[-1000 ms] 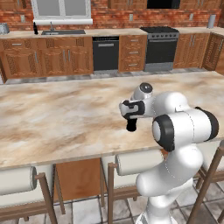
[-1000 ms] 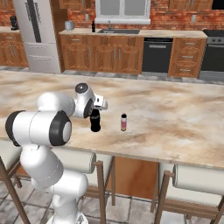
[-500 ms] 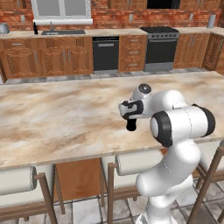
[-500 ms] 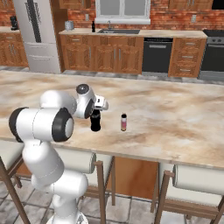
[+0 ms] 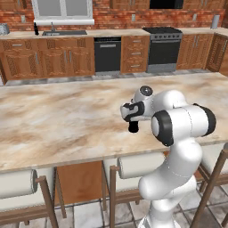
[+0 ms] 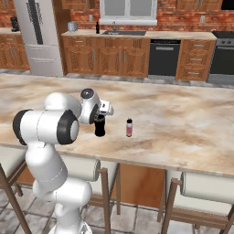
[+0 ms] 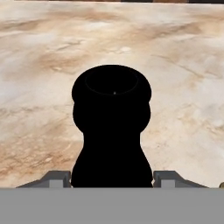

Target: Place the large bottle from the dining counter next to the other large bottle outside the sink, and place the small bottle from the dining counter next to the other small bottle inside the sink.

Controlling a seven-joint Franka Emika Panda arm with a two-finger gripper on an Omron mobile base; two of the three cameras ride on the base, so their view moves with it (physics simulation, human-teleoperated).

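1. The table (image 5: 58, 120) is beige stone marbled with brown veins.
2. The large bottle (image 6: 99, 126) is glossy black.
3. The small bottle (image 6: 129, 128) is white and pink with a dark cap.
4. The far cabinets (image 5: 49, 58) are reddish-brown wood below red brick wall.

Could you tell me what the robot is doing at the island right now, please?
The arm has its hand down over the large bottle, which stands upright on the dining counter. In the hand view the bottle sits squarely between the two fingers, which flank its upper part. The small bottle stands apart on the same top. Whether the fingers press the bottle yet cannot be told.
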